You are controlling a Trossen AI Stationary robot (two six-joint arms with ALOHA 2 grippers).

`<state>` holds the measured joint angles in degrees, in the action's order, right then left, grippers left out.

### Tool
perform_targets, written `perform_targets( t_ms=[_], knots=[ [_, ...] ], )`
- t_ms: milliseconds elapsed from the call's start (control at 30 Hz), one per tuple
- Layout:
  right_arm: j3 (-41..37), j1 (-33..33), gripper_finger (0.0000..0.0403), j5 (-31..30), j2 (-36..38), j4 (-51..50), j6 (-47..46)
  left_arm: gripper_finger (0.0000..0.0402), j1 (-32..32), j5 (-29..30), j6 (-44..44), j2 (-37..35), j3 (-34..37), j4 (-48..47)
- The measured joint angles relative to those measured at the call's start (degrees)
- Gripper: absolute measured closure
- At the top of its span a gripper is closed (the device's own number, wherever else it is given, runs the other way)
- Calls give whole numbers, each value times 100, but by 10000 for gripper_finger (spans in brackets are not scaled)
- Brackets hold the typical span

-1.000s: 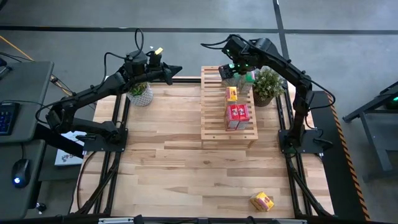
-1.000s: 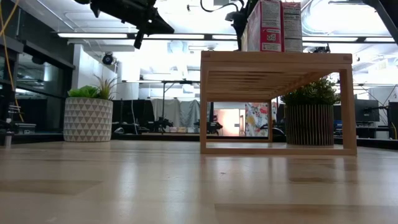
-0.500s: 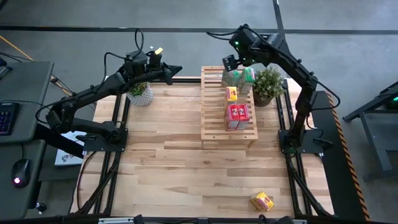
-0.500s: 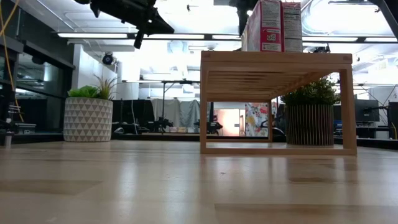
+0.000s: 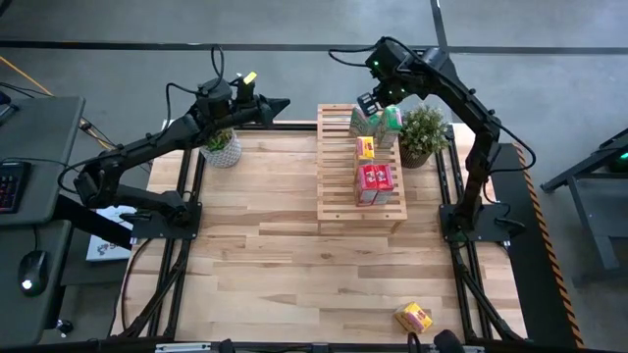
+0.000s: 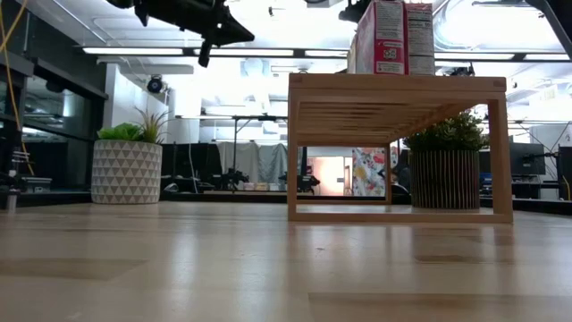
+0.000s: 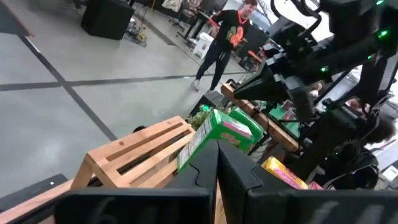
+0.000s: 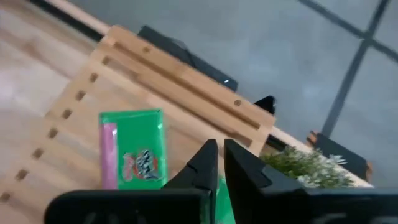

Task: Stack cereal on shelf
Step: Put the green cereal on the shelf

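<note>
the wooden shelf (image 5: 359,164) lies just below the right claw (image 5: 369,102), which has lifted off and snapped shut empty. the green cereal boxes (image 5: 378,121) stay on the far end beneath it (placed, it seems). one yellow box (image 5: 413,317) waits far away. left claw (image 5: 283,103) hangs closed, idle.

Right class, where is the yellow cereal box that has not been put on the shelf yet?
In the high view, the loose yellow box lies on the tabletop near its front right corner, well apart from the shelf and both arms.
</note>
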<state>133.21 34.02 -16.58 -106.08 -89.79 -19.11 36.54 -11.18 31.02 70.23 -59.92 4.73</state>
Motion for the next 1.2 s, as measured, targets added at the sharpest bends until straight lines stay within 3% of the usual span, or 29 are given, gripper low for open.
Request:
perform_targets(
  t_ms=[567, 1000, 1200],
  knots=[
    [-2, 62, 402, 968, -205, -20, 550, 402, -412, 0, 53, 243, 2, -10],
    [-2, 62, 403, 657, -299, -20, 119, 401, -440, 0, 195, 243, 2, -19],
    [-2, 38, 403, 1023, -299, -16, -81, 402, -440, 0, 186, 243, 2, -19]
  ],
)
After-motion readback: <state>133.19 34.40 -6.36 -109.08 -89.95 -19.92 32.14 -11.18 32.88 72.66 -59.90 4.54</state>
